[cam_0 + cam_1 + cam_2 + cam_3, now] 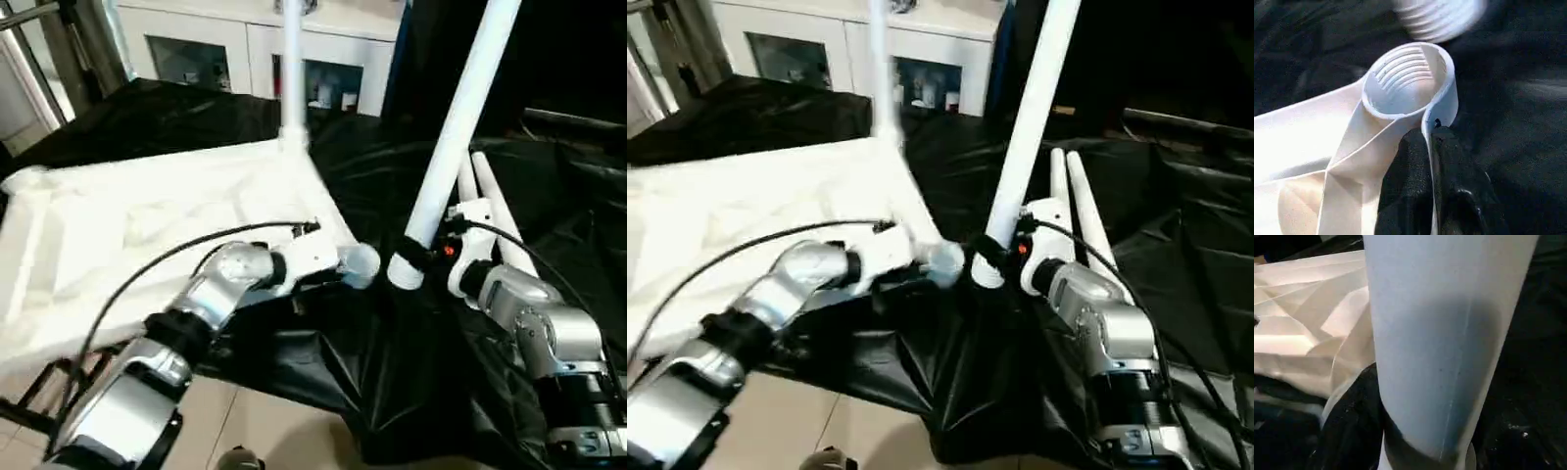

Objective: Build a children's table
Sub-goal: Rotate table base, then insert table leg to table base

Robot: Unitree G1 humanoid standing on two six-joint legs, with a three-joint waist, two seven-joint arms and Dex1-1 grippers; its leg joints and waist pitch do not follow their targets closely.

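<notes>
Silver forearms frame the work: the left tool (1432, 161) is pinched shut on the thin wall of the tabletop's (147, 225) near corner socket (1408, 81), and the right tool (416, 259) is closed round the thick lower end of a leg (460, 117) that leans up and away from it. One leg (292, 69) already stands in the far corner socket, beyond the left tool. Two more legs (500, 220) lie on the black-draped bench (588, 196), just behind the right tool. By my reckoning one leg of four is fitted, and the held one is next. Its threaded end hovers just beside the open socket, not yet entered. That corner lies at the bench's front edge, with floor below, so there is little margin on the near side; open black cloth lies to the right.
</notes>
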